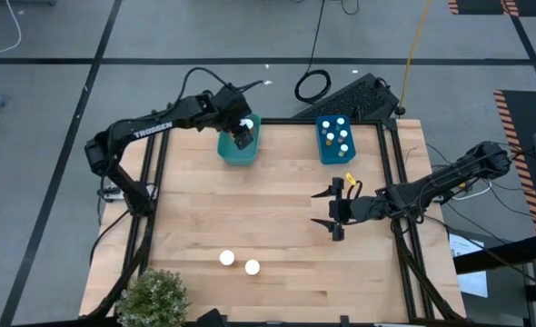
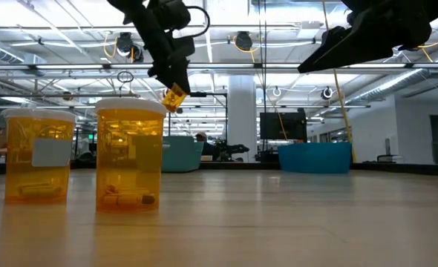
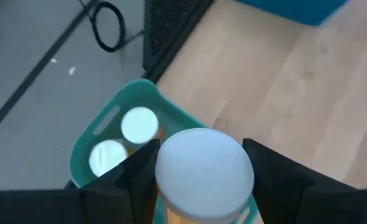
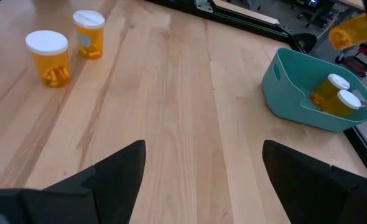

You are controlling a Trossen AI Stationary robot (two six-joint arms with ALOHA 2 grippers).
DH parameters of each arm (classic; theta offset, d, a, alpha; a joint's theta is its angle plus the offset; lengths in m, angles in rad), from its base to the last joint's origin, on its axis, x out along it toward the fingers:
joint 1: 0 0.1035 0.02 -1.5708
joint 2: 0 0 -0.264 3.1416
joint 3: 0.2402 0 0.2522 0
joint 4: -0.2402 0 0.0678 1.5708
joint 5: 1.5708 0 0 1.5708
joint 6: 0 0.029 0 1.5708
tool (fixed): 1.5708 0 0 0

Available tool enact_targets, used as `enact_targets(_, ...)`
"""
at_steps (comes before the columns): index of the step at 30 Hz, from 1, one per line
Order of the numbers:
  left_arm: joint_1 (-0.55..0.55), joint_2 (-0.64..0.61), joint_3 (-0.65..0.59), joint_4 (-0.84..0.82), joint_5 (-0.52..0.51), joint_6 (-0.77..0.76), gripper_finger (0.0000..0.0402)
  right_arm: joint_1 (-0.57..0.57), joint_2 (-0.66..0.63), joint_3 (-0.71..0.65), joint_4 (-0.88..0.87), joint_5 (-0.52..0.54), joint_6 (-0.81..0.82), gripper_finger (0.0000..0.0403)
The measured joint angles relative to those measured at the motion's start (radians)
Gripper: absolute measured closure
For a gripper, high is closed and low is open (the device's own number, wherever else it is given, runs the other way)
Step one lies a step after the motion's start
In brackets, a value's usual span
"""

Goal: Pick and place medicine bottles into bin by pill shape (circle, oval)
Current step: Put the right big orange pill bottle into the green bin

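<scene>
Wooden table [image 1: 268, 227]: left gripper [image 1: 243, 130] pinching bottle [image 3: 203, 174] over teal bin [image 1: 239, 150] (two inside); right gripper [image 1: 332, 209] spread.

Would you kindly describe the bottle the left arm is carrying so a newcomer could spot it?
Find the teal bin at the wooden table's far edge. Directly above it, the left gripper grips an orange, white-capped medicine bottle. It alone hangs in the air, unlike the two bottles lying inside.

I see translucent orange bottles [image 4: 47, 57] with white caps, a teal bin [image 1: 240, 142], a blue bin [image 1: 337, 141], pale wood table [image 1: 268, 218].
</scene>
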Motion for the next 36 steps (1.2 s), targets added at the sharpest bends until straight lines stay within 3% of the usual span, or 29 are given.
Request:
enact_targets(6,-0.009,-0.002,-0.033,0.061,-0.049,-0.056,0.0174,0.000,0.000,0.000,-0.003,-0.001,0.011,0.0088)
enact_targets(14,-0.008,-0.002,-0.174,0.243,-0.090,-0.142,0.0195,0.000,0.000,0.000,-0.004,-0.002,0.043,0.0088)
enact_targets(22,-0.020,-0.002,-0.322,0.463,-0.225,-0.206,0.0169,0.000,0.000,0.000,-0.003,-0.002,0.043,0.0088)
enact_targets(28,-0.018,-0.002,-0.440,0.645,-0.298,-0.284,0.0192,0.000,0.000,0.000,0.004,-0.002,0.038,0.0088)
enact_targets(32,-0.020,-0.002,-0.486,0.666,-0.299,-0.315,0.0195,0.000,0.000,0.000,0.004,-0.002,0.038,0.0088)
enact_targets(36,-0.023,-0.002,-0.506,0.665,-0.326,-0.320,0.0174,0.000,0.000,0.000,0.004,-0.002,0.038,0.0088)
